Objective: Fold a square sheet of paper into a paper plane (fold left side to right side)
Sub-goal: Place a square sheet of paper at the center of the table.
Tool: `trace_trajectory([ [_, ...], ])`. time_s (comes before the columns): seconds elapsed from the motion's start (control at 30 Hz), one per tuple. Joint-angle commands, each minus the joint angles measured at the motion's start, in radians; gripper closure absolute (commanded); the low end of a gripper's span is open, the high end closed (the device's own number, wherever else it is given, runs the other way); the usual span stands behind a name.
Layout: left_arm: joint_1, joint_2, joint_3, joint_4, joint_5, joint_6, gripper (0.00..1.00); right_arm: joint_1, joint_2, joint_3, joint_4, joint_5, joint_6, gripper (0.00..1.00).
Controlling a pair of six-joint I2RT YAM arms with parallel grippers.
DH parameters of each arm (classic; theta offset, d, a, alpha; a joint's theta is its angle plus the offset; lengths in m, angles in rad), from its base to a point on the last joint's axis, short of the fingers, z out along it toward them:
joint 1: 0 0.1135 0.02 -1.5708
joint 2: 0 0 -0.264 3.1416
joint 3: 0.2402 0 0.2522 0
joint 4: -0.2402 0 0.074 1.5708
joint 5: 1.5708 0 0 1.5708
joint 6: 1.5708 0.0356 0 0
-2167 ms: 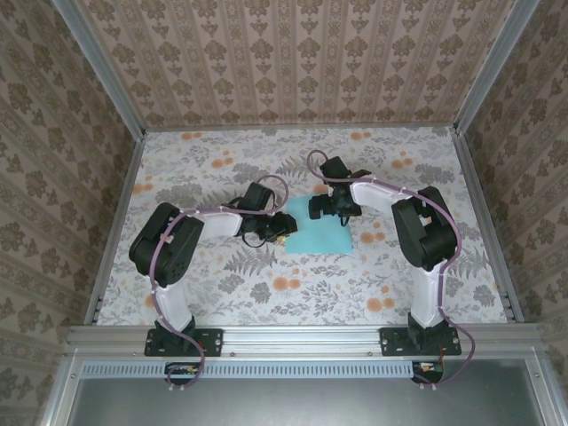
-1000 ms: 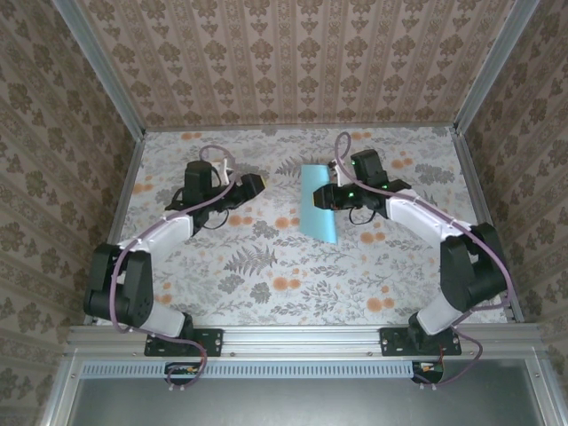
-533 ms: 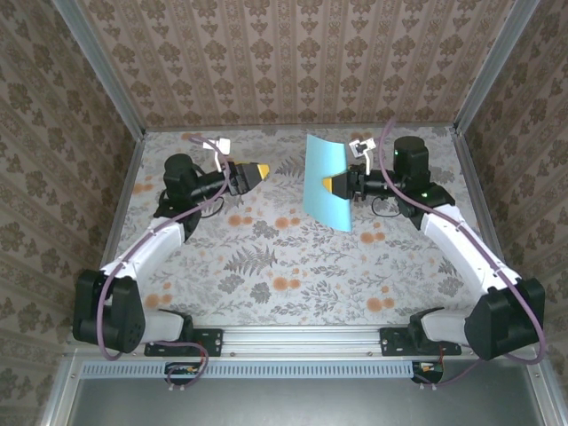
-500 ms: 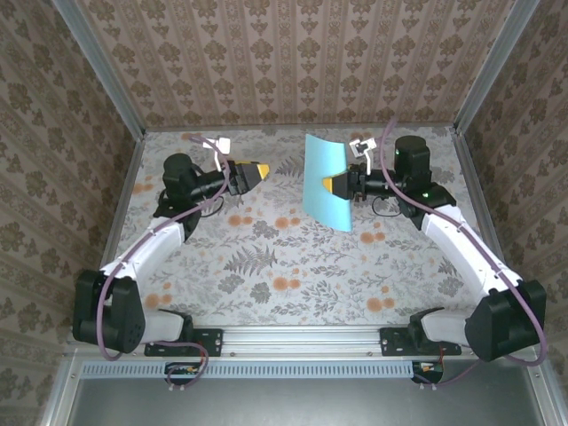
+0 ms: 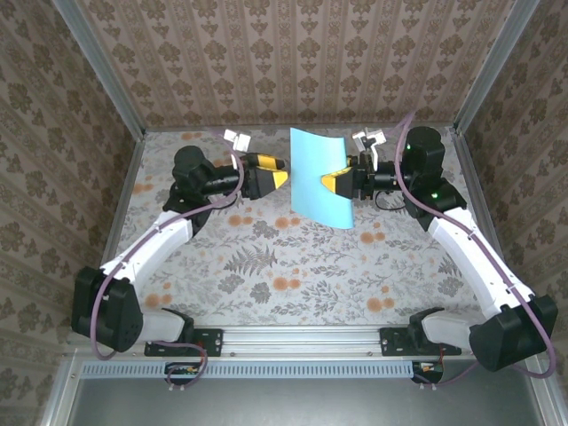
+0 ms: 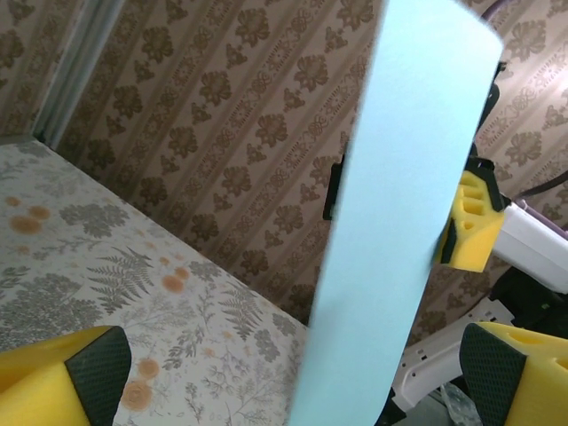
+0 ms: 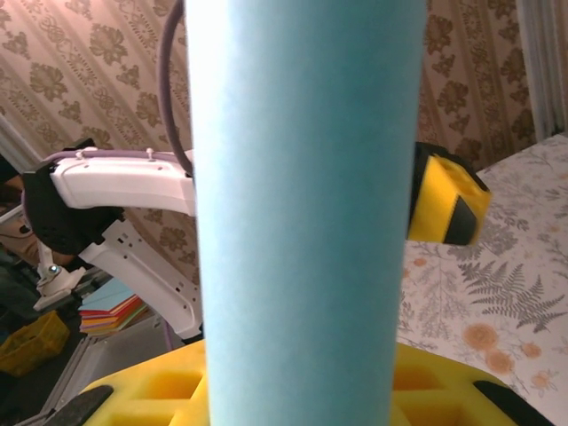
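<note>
my right gripper [image 5: 335, 184] is clamped on the square sheet of paper [image 5: 315, 177], pinching it near its right edge. sheet's up off the floral table [image 5: 266, 257], standing roughly upright w/ a slight curve, over the far-middle of the table. in the right wrist cam the sheet [image 7: 302, 222] rises straight up from betw my yellow fingers [image 7: 160, 395] and covers the middle of the view.

my left gripper [image 5: 280, 171] is wide open, holding nothing, pointing at the sheet from the left, tips just beside its left edge. can't tell from the top cam if they touch. left wrist cam: both fingers [image 6: 53, 382] sit far apart at the bottom corners, the sheet [image 6: 399, 222] hangs ahead betw them, and a yellow finger of the right gripper is on its far side.
</note>
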Motion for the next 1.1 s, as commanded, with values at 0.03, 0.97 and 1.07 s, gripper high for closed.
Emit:
trace_trajectory([
  [0.03,-0.043,0.02,0.058,-0.001,0.046,0.049,0.02,0.015,-0.007,0.027,0.055,-0.041,0.035,0.68],
  [0.97,-0.046,-0.004,0.007,-0.485,-0.2,0.262,1.0,-0.043,-0.009,-0.08,-0.224,0.44,-0.026,0.37],
  [1.07,-0.046,0.031,-0.04,-0.505,-0.236,0.233,1.0,-0.044,-0.007,-0.091,-0.324,0.526,-0.054,0.25],
])
